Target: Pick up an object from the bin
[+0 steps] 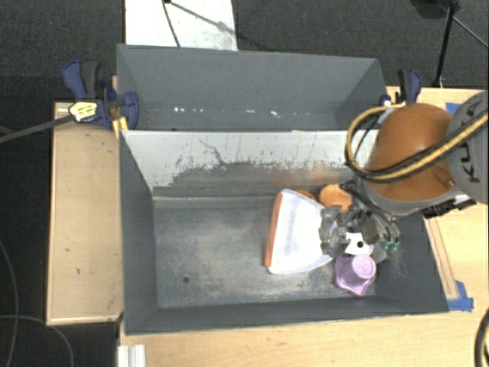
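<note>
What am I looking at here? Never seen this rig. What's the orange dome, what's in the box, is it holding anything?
There is one camera, looking down on a grey metal bin from above and a little to one side. The machine coming in from the right is a robot arm. The orange dome is a cover on its wrist, with cables looped round it, so it is part of the robot. Below it, the dark metal cluster is the gripper, low over the bin's right end.

Three loose things lie there:
- a flat white packet with an orange edge, just left of the gripper
- a small rounded orange object, behind the gripper near the back wall
- a small lilac object, in front of the gripper

I can't tell from this angle whether the gripper has hold of anything.
</note>
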You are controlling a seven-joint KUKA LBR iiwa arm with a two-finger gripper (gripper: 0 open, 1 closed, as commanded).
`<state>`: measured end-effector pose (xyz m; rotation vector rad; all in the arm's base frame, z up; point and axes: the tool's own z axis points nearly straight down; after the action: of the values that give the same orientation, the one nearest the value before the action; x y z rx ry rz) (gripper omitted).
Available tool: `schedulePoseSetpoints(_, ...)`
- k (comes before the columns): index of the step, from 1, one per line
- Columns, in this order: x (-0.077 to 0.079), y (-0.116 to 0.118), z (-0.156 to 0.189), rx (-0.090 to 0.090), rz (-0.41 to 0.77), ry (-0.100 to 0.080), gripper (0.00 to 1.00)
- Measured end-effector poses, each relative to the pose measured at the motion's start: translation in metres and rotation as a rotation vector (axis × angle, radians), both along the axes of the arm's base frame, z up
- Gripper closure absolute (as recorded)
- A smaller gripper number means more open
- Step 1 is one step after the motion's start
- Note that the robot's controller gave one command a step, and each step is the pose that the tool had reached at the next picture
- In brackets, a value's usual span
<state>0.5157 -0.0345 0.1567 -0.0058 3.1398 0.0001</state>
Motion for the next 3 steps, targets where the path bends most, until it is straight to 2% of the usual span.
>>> schedulePoseSetpoints(1,0.0,0.0,0.0,0.0,-0.001,-0.001,0.0)
schedulePoseSetpoints(2,0.0,0.0,0.0,0.001,-0.002,-0.001,0.0)
schedulePoseSetpoints(3,0.001,0.002,-0.041,0.0,-0.011,-0.01,0.0)
